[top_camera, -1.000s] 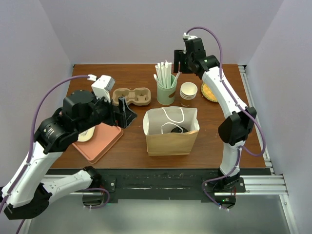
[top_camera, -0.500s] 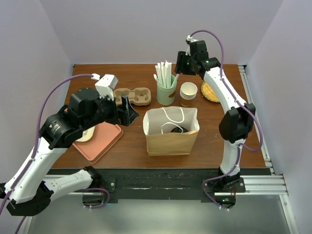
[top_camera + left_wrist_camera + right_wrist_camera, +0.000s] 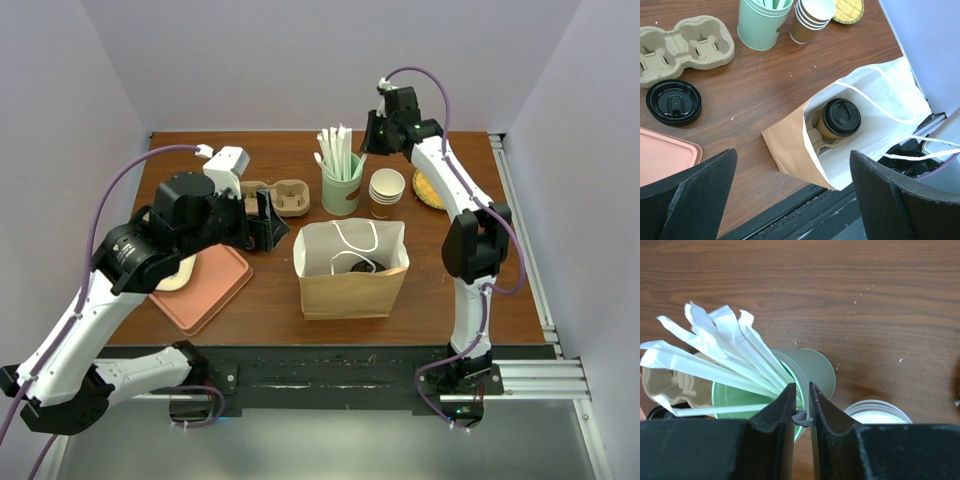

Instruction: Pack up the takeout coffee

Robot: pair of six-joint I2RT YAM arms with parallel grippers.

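The takeout coffee, a brown paper cup with a black lid, stands inside the open paper bag in a cardboard holder; in the top view only its dark lid shows. My left gripper hangs open over the table left of the bag, holding nothing. My right gripper is at the back, over the green cup of wrapped straws. Its jaws stand almost together with a thin slit. A pale strip shows in the slit; I cannot tell whether it is a straw or the cup's rim.
A stack of white-topped paper cups stands right of the green cup, with a yellow woven disc beyond. A cardboard cup carrier and loose black lid lie left of the bag. A pink tray sits front left.
My right gripper's jaws have closed from wide to nearly together while it shifted slightly left over the straws. The left arm has drifted a little toward the bag, still open.
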